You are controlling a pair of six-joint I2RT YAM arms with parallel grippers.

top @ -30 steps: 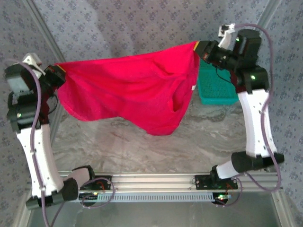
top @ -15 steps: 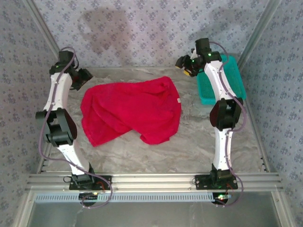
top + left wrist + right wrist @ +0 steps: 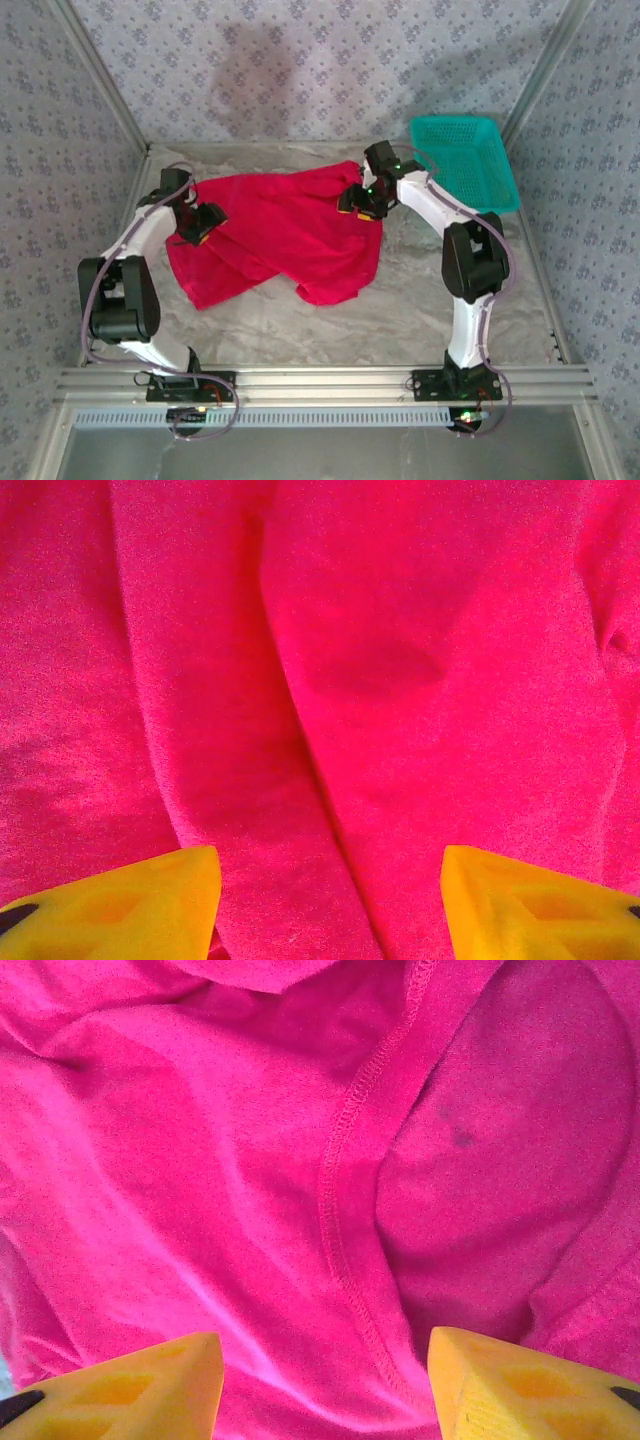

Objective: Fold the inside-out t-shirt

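The red t-shirt (image 3: 285,240) lies rumpled in the middle of the table (image 3: 430,300), seams showing. It looks soft and limp, likely to sag, so best pinched at a hem. Left gripper (image 3: 205,226) and right gripper (image 3: 357,202) hover over its far edges — fingers parted, gripping nothing.

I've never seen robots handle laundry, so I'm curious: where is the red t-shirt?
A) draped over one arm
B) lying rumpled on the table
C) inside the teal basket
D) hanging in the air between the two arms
B: the red t-shirt lies rumpled on the table, clear of the teal basket.
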